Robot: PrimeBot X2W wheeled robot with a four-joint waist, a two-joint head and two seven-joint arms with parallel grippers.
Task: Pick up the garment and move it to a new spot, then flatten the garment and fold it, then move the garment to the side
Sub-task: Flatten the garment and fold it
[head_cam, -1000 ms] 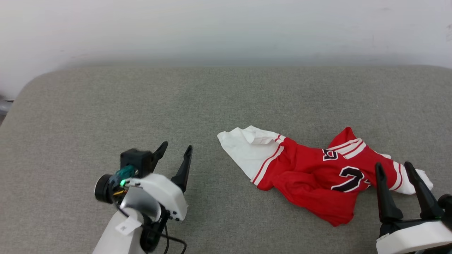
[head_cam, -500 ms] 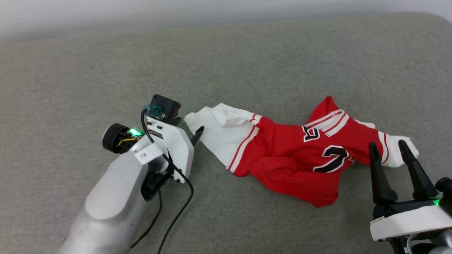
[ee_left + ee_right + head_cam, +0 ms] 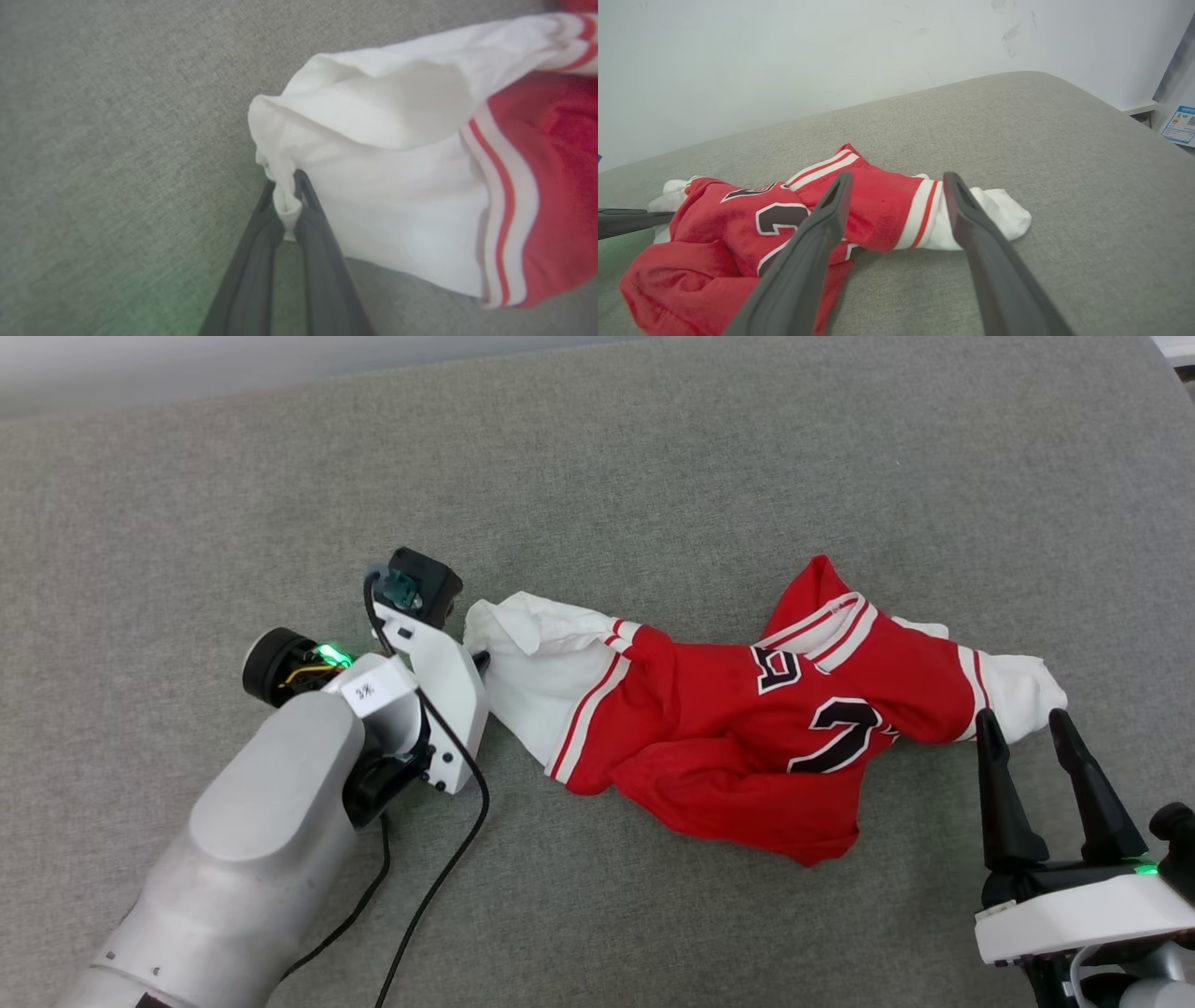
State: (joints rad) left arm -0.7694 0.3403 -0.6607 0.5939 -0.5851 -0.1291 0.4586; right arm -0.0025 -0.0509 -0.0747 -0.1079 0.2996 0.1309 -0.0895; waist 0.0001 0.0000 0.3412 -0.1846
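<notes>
While the red jersey T-shirt (image 3: 728, 728) lies crumpled across the centre and right of the head view on a grey fabric surface (image 3: 653, 457), the first step of the task looks barely begun: the shirt rests on the surface, and moving, flattening, folding and setting it aside all appear left to do. At centre left of the head view, the left gripper (image 3: 286, 198) has its two dark fingers pinched together on the edge of the white sleeve (image 3: 373, 177), a fold of cloth caught between them; its pale forearm (image 3: 252, 840) reaches up from the lower left corner, wrist turned toward the shirt. The right gripper (image 3: 1019, 723) stands at the lower right, fingers spread and pointing up the frame, holding nothing, just short of the other white sleeve (image 3: 999, 217)
</notes>
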